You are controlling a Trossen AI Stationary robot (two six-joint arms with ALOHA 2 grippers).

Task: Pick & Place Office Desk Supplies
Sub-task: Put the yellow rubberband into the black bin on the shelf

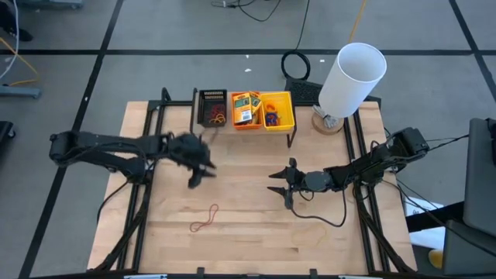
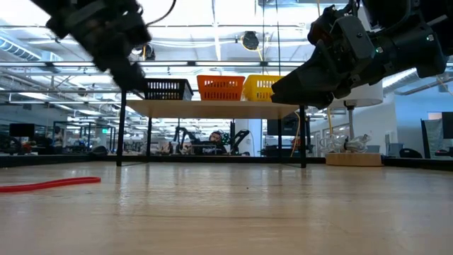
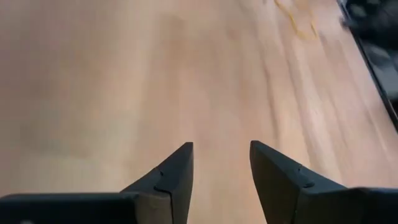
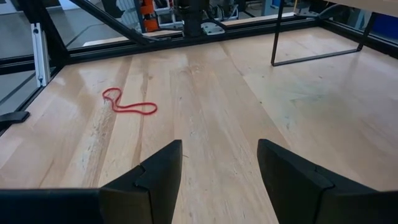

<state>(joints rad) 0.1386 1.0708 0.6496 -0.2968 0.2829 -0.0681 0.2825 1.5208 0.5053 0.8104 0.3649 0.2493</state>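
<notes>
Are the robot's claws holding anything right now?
No. The left claw and the right claw are both open and empty above the table.

I am counting three bins (image 1: 246,108), one white cylinder (image 1: 350,77), two arms, and two loose bands on the table: one red (image 1: 205,222), one yellowish (image 1: 310,232). Packs in the orange bin I cannot count.
</notes>
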